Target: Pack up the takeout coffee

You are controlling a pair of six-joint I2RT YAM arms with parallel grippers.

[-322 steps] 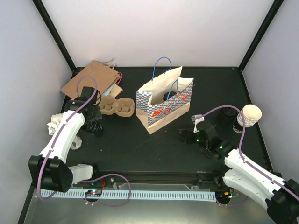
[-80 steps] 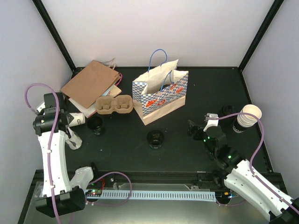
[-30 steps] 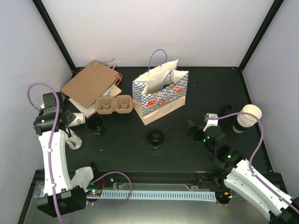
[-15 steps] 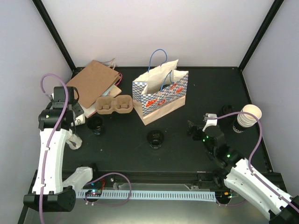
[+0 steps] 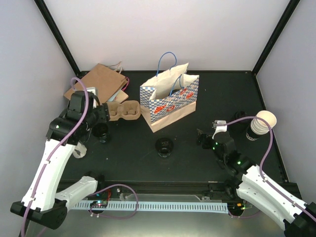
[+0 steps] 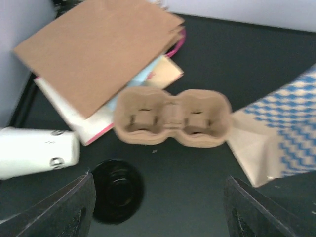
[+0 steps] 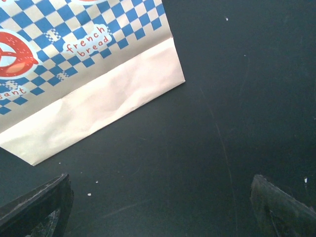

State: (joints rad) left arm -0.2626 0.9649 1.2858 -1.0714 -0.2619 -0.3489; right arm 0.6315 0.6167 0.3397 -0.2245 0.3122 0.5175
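One takeout coffee [image 5: 164, 146] stands with its black lid on mid-table, in front of the blue-and-white checked bag [image 5: 170, 101]. Another coffee [image 5: 101, 132] [image 6: 116, 190] stands just in front of the cardboard cup carrier [image 5: 123, 111] [image 6: 173, 118]. My left gripper [image 5: 102, 117] [image 6: 158, 212] hovers open above that spot, nothing between its fingers [image 6: 69, 207]; the lid shows beside the left finger. My right gripper [image 5: 202, 138] [image 7: 158, 207] is open and empty over bare table, right of the bag [image 7: 84, 74].
A flat brown paper bag [image 5: 96, 84] [image 6: 98, 49] lies at the back left. A white cup [image 6: 37, 152] lies on its side near the left coffee. A stack of cream cups [image 5: 261, 123] and a black lid [image 5: 240, 116] sit at the right edge.
The left arm swung from the table's left edge toward the cup carrier and its jaws opened wider. The right arm barely moved.
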